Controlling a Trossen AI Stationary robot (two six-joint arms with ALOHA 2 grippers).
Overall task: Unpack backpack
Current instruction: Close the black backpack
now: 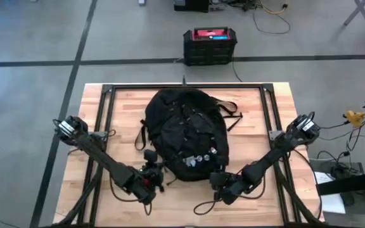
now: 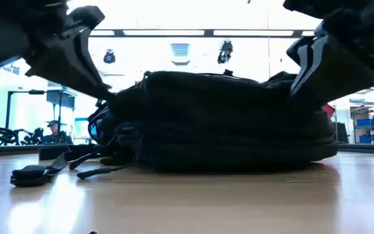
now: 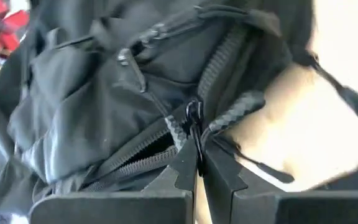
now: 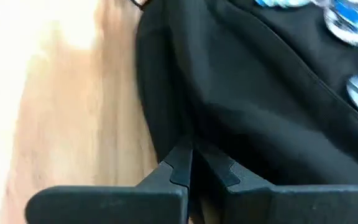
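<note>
left gripper (image 3: 196, 163) pinches zipper pull (image 3: 194, 118) to open backpack (image 1: 185, 133); right gripper (image 4: 194, 163) clamps fabric edge, likely steadying it.

Bright overhead glare, blown-out low view, perhaps slightly blurred wrist views.

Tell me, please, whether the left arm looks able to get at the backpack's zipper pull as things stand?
Probably yes: the left gripper is already at the backpack, its fingers closed on the zipper pull, and nothing stands between them. The right gripper pinches fabric at the other corner.
</note>
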